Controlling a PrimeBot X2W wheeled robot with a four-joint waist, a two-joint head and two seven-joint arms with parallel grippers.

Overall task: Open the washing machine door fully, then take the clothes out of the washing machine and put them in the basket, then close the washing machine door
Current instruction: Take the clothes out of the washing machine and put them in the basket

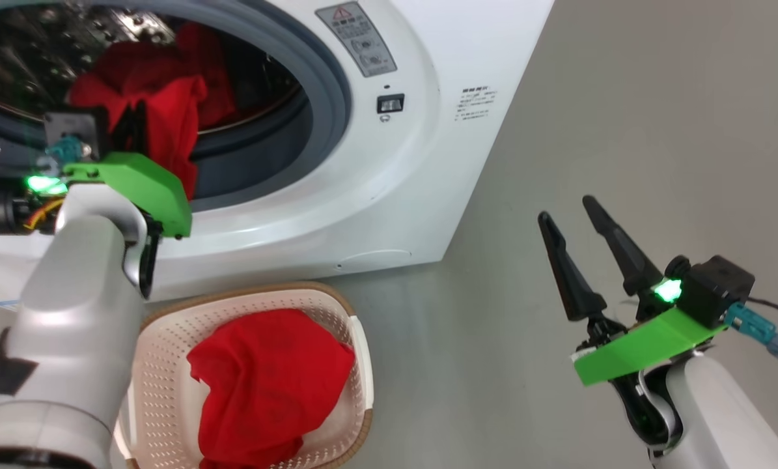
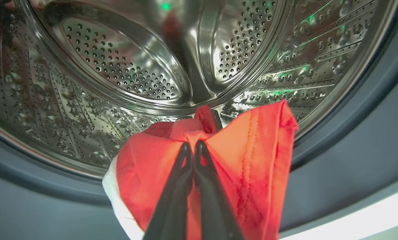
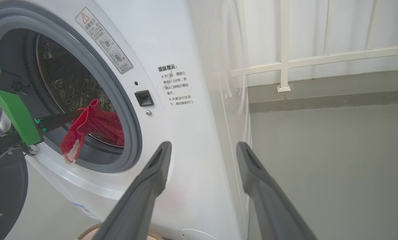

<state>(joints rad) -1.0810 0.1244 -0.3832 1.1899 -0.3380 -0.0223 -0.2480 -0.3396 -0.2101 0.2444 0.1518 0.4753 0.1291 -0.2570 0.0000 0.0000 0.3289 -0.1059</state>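
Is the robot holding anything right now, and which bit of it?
Yes: the left gripper pinches a red garment by a bunched fold near its top. The right gripper is open and empty.

Red clothes (image 1: 167,124) dangle at the washing machine (image 1: 428,163) mouth (more in the basket (image 1: 167,378)).

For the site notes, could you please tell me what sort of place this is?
Most likely a laundry corner, perhaps a utility balcony: a white front-loading washing machine stands on a bare grey floor, a perforated laundry basket holding red clothes sits before it, and a white railing runs nearby.
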